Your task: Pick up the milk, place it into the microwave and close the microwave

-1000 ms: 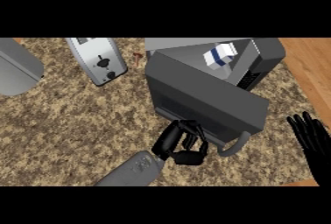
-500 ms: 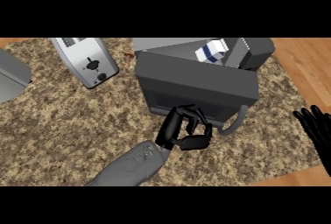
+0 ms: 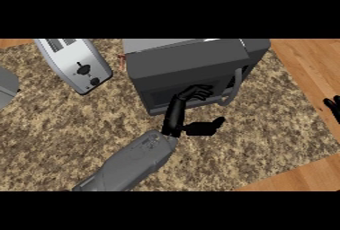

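Observation:
The grey microwave (image 3: 192,67) stands at the back centre of the counter. Its door (image 3: 189,83) faces me and looks nearly shut, still slightly ajar, with the handle (image 3: 232,87) on the right. The milk is hidden but for a small white sliver above the door. My left hand (image 3: 178,112) reaches up from the lower left, open, with straight fingers (image 3: 194,93) touching the lower part of the door and the thumb (image 3: 207,127) sticking out to the right. My right hand (image 3: 332,107) shows only as dark fingers at the right edge, resting open and holding nothing.
A silver toaster (image 3: 76,63) lies at the back left. Part of a grey object (image 3: 5,87) shows at the far left edge. The speckled counter (image 3: 73,134) ends at wood (image 3: 305,63) on the right and at the lower right corner.
The microwave door has swung from wide open to nearly shut, hiding all but a sliver of the milk. My left hand has stretched forward against the door. The right hand has slid toward the right edge.

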`<state>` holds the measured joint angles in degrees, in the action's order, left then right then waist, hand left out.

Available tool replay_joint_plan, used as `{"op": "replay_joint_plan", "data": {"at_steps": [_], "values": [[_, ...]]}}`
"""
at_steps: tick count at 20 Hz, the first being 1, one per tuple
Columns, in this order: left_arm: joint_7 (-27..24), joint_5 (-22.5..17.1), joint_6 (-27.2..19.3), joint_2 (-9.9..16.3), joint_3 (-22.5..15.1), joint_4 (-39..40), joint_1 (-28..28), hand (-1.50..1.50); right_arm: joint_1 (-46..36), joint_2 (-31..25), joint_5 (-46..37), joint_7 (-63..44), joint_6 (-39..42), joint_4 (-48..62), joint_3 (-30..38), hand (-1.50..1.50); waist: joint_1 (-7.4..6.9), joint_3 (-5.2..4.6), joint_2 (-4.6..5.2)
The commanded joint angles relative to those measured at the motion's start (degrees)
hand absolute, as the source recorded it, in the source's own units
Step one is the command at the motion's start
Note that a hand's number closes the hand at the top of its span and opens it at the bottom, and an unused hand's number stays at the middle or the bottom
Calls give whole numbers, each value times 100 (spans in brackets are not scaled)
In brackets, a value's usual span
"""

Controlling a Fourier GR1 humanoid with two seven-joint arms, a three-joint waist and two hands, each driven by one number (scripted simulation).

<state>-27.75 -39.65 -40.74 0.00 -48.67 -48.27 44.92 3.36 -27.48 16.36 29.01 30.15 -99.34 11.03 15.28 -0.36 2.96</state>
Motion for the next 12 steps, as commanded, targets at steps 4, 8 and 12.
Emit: {"op": "replay_joint_plan", "data": {"at_steps": [4,8,12], "values": [[-57,-591,-418,0,371,133,381,-150,-556,-663,-769,96,-446,-297,571,150,148,-16,82],[-228,-834,-507,0,422,101,442,-150,-718,-775,-892,86,-521,-284,626,150,130,-8,137],[-301,-1093,-583,0,410,114,472,-150,-925,-820,-975,55,-636,-247,662,150,66,1,161]]}}
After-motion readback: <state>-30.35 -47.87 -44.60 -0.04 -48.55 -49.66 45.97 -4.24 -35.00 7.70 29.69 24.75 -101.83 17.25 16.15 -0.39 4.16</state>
